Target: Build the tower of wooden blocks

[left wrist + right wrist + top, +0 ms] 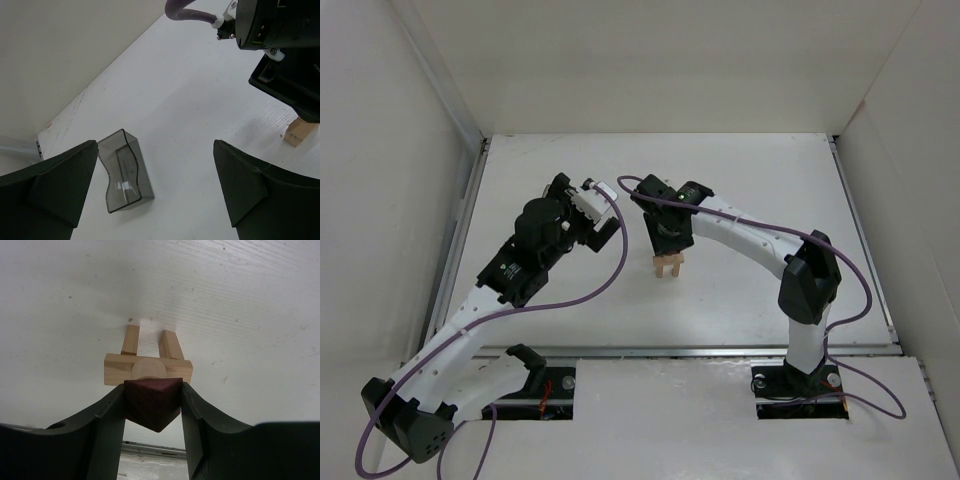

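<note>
The right end effector (152,391) is gripping the red block (152,405) between its fingers, just above the arch. Beneath it, two uprights (131,340) are standing on the table (240,300) and carrying the plank (116,369) (a pale round patch on its top cannot be identified). Judging by this, only the red block is left to seat. The left end effector (155,145) is gaping wide, holding nothing, a grey tray (122,172) lying below it.

I see a dark red-brown block (152,402) and pale wood pieces (120,369). The table (225,300) is white, the tray (122,172) smoky grey, cables (187,14) purple.
</note>
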`<act>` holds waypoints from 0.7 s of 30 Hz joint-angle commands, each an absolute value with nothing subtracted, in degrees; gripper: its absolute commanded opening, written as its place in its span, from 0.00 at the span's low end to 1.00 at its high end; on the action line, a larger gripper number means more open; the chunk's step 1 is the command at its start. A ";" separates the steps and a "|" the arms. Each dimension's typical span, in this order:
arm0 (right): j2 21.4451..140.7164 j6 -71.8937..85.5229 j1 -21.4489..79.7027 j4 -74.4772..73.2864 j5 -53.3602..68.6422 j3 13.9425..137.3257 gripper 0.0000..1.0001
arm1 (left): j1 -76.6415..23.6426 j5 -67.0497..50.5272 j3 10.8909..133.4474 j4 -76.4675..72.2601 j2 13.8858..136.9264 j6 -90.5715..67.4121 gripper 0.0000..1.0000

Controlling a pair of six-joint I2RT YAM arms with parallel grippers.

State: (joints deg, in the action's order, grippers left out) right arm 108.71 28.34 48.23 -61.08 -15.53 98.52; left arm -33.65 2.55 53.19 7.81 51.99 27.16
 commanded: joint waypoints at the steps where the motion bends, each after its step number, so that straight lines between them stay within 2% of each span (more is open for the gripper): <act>1: 108.54 29.09 48.96 -61.08 -17.22 99.40 0.49 | -33.49 3.16 52.73 4.57 50.62 27.42 1.00; 5: 108.54 29.09 48.96 -61.08 -17.23 99.93 0.49 | -33.49 3.16 52.73 4.57 50.62 27.42 1.00; 15: 108.54 29.62 48.96 -61.08 -17.23 98.88 0.62 | -33.49 3.16 53.26 4.04 50.62 27.95 1.00; 21: 108.02 29.62 48.96 -61.08 -17.23 99.40 0.63 | -33.49 3.16 53.26 4.04 50.62 28.48 1.00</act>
State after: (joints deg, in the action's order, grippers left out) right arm 108.71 28.82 48.47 -61.08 -16.08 98.52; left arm -33.65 2.87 52.95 6.81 51.94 28.08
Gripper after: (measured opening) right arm 0.627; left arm 0.997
